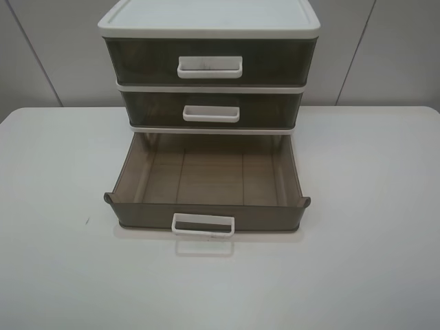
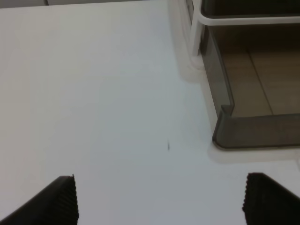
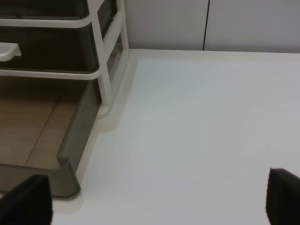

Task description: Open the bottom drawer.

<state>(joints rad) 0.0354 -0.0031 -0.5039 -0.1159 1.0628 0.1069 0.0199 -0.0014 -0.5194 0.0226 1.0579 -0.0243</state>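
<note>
The bottom drawer [image 1: 206, 185], shallow smoky-brown translucent plastic, stands pulled far out of the white-framed cabinet [image 1: 206, 20] and is empty inside. Its thin white loop handle [image 1: 203, 225] faces the front. Neither gripper shows in the exterior high view. My left gripper [image 2: 159, 206] is open and empty, hovering over the table beside the drawer's left front corner [image 2: 253, 133]. My right gripper [image 3: 159, 201] is open and empty, over the table beside the drawer's right front corner [image 3: 70, 140].
The middle drawer [image 1: 212, 110] and the top drawer [image 1: 210, 63] are shut, each with a white handle. The cabinet stands at the back of a white table [image 1: 371, 227], with a pale panelled wall behind it.
</note>
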